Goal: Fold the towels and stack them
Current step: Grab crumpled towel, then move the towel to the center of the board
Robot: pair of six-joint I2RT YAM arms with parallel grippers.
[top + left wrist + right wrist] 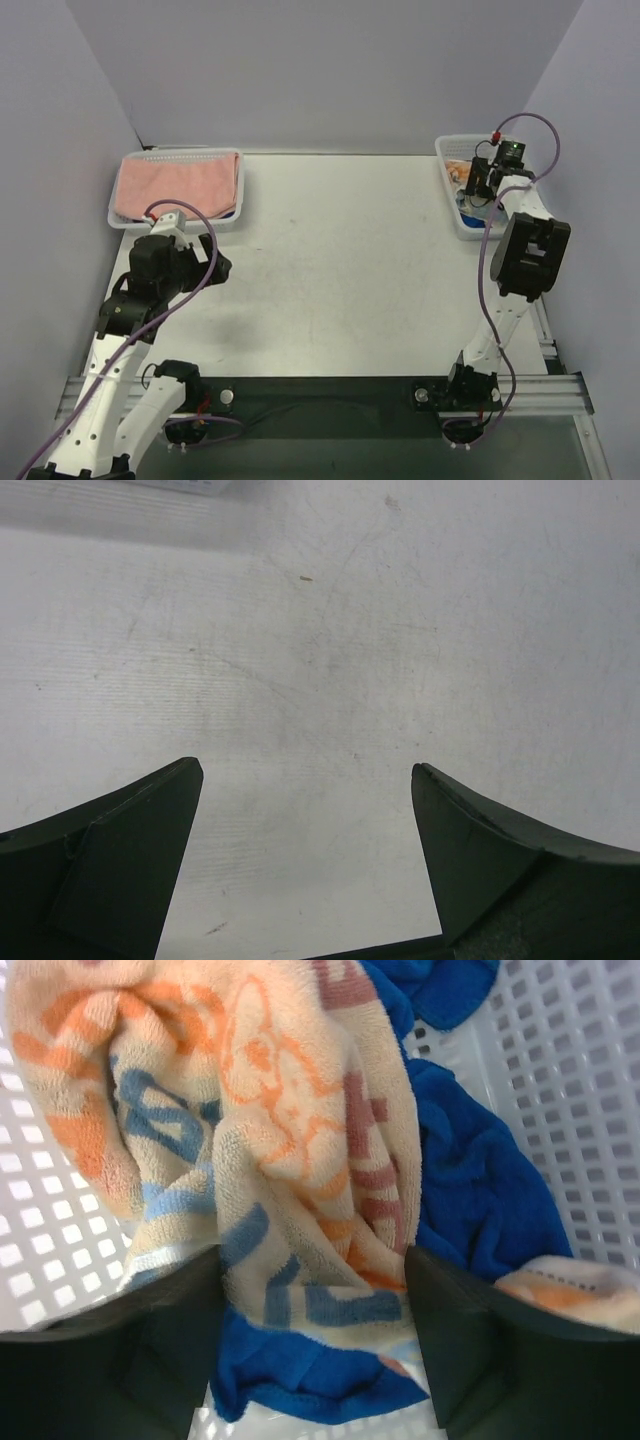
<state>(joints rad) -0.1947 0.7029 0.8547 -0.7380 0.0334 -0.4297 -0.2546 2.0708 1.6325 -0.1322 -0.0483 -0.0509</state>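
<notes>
A folded salmon-pink towel (178,185) lies in the white mesh basket (125,222) at the back left. My left gripper (305,780) is open and empty over bare table, just in front of that basket; it also shows in the top view (215,268). My right gripper (312,1270) is down in the white mesh basket (590,1080) at the back right. Its jaws stand open on either side of a bunched fold of the white lettered towel (270,1110). A royal-blue towel (480,1190) lies crumpled under and beside it.
The white table (350,260) spreads between the two baskets, with grey walls at the back and both sides. The right basket (462,228) sits close to the right wall. A purple cable (535,125) loops above the right wrist.
</notes>
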